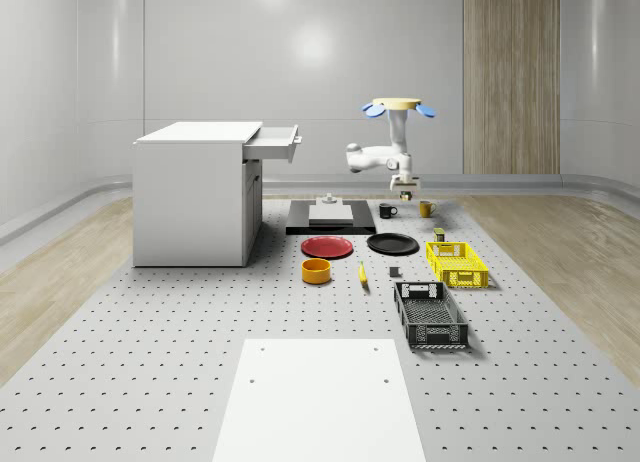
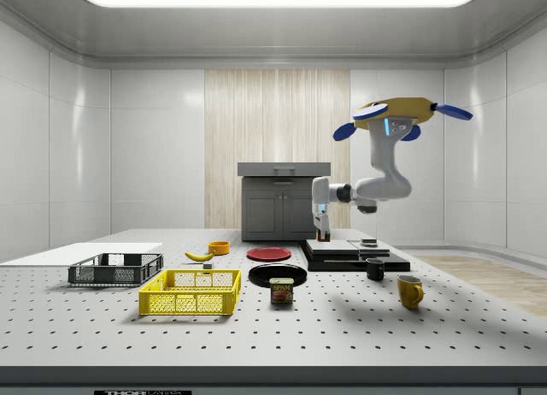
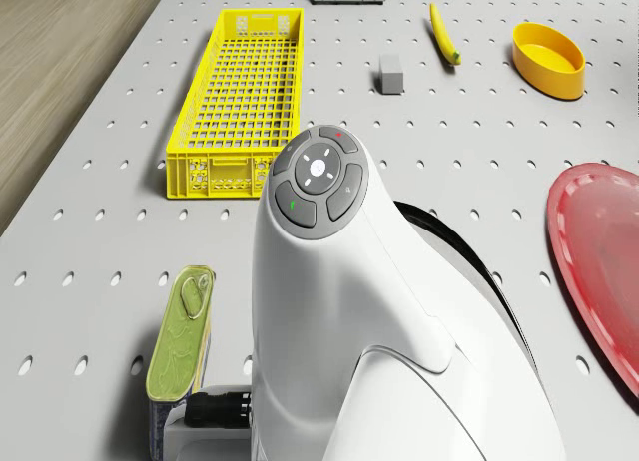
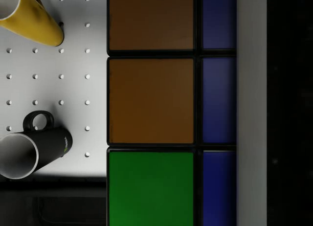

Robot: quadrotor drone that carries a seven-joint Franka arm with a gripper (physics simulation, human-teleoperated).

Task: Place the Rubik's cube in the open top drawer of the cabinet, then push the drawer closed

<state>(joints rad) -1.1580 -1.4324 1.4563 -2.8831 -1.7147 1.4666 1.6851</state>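
Over the far right part of the table point(image 1: 150, 362), by the whole-scene view, the drone point(image 1: 399, 106) hovers with the arm hung below it. The gripper point(image 1: 405, 190) is closed on the cube point(image 4: 151, 103). The wrist view looks straight along it at orange, green and blue faces, with the mugs small on the table far beneath. From that I judge the cube is held in the air, not resting on anything.

What my next move turns on is the drawer point(image 1: 275, 142). It lies well apart from the gripper, toward the whole-scene view's left, and much higher than the cube. It juts from the cabinet point(image 1: 195, 192) toward that view's right, so its mouth is on the near side for me. I would need to climb and cross leftward to get above it, and the closing push would then run the same leftward way. A cube has no long axis, so its turn in the fingers hardly matters.

Counted:
- One cube, one cabinet and one open drawer.
- Two mugs, black point(image 4: 34, 147) and yellow point(image 4: 29, 15).
- Two plates, red point(image 1: 327, 246) and black point(image 1: 392, 243).
- Two crates, yellow point(image 1: 457, 263) and black point(image 1: 430, 315).
- One bowl point(image 1: 316, 271), one banana point(image 1: 362, 273) and one can point(image 2: 281, 291).
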